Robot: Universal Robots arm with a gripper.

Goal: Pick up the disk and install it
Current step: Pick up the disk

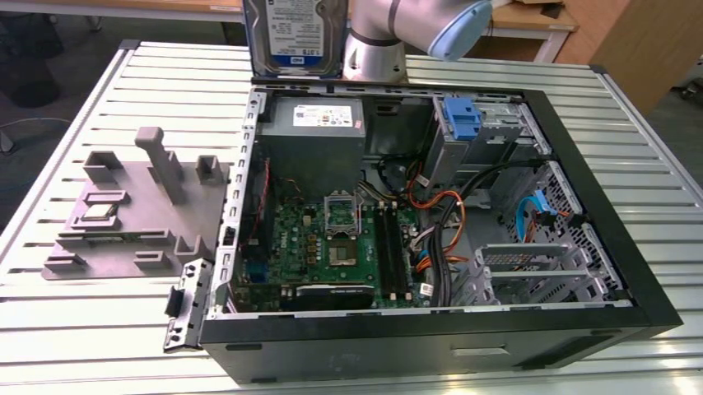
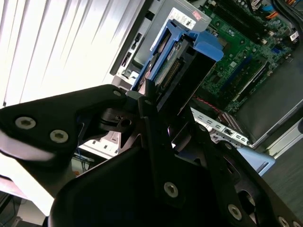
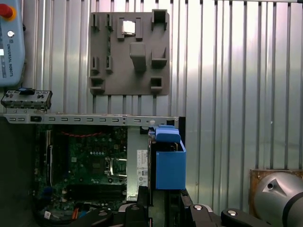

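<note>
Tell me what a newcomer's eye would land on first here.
The disk in its blue carrier, held upright by the gripper above the rim of the open computer case. Next, the green motherboard inside, and the grey fixture plate at the exterior view's left.

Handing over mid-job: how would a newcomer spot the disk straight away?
Find the open black computer case on the slatted table. Above its edge nearest the silver arm, the disk hangs upright. Unlike the bare blue bracket inside the case, it has a metal body with a blue-and-white label, framed in blue.
</note>
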